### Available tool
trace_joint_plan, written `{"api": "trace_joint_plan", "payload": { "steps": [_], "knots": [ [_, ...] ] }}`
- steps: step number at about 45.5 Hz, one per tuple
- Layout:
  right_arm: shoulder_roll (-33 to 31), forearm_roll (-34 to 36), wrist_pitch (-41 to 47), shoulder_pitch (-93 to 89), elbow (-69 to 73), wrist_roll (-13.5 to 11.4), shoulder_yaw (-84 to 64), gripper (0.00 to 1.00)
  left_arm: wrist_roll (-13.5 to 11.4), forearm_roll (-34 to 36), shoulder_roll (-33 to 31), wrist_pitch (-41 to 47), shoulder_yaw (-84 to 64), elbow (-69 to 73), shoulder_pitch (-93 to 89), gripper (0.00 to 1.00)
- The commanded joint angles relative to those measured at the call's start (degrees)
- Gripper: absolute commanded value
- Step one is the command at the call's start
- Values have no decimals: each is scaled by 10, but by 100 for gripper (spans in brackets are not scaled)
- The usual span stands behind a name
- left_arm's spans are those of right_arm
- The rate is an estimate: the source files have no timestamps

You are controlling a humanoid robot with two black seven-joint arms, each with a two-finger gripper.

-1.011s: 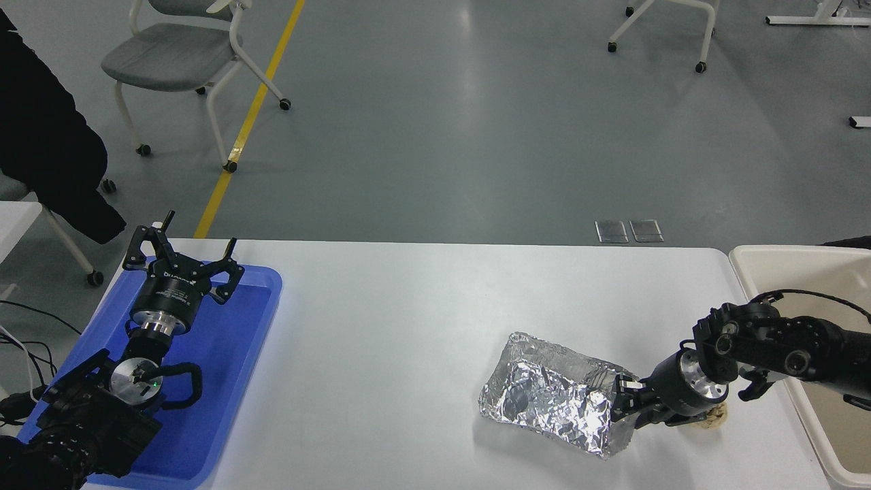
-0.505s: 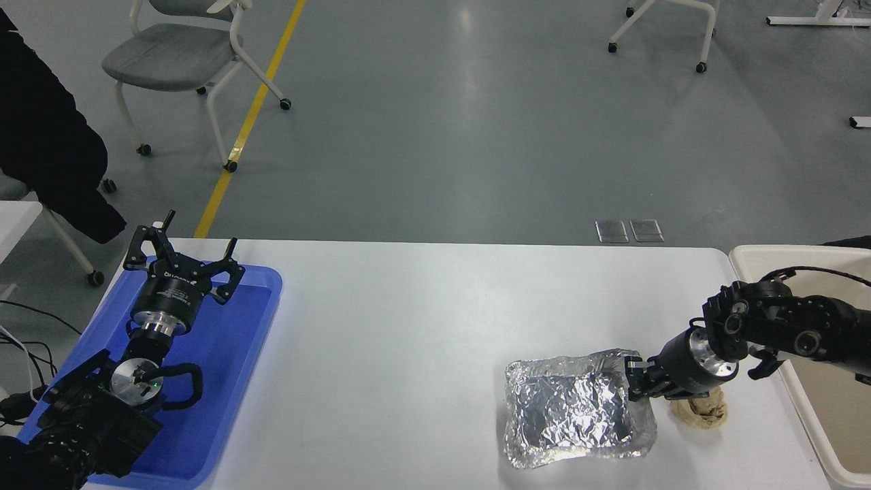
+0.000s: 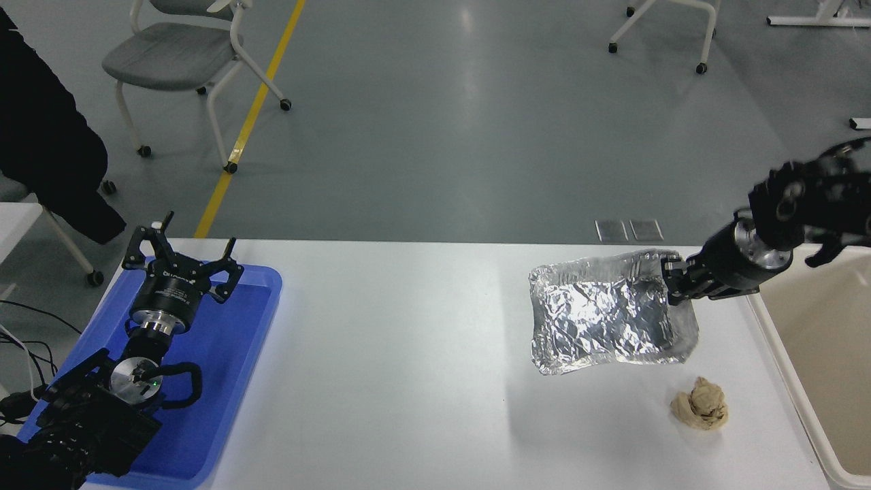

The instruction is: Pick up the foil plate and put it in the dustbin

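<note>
Paper wad [image 3: 699,403], tan and crumpled, lies uncovered near the desk's [image 3: 408,381] front right corner; a second ago the arm hid most of it. Parked over a blue tray [image 3: 224,381] at the front left corner, the left end effector [image 3: 182,262] spreads its fingers open. Farther back, the foil plate [image 3: 607,318] has risen off the desk since half a second ago and now hangs tilted near the far right edge. The right end effector [image 3: 674,279] is clamped on its right rim, arm raised and reaching leftward. The dustbin [image 3: 779,354] sits just past the right edge, so the carry looks nearly done.
</note>
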Motion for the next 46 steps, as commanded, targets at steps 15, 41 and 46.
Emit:
{"api": "trace_joint_plan", "payload": {
  "steps": [15,41,46],
  "knots": [
    [17,67,48,301,144,-2,-189,0,-1,0,1,0,0,1,0,100],
    [-101,-69,40,241,76,-1,-210,0,-1,0,0,0,0,1,0,100],
    [-173,-152,39,180,-10,4,-188,0,-1,0,0,0,0,1,0,100]
  ]
}}
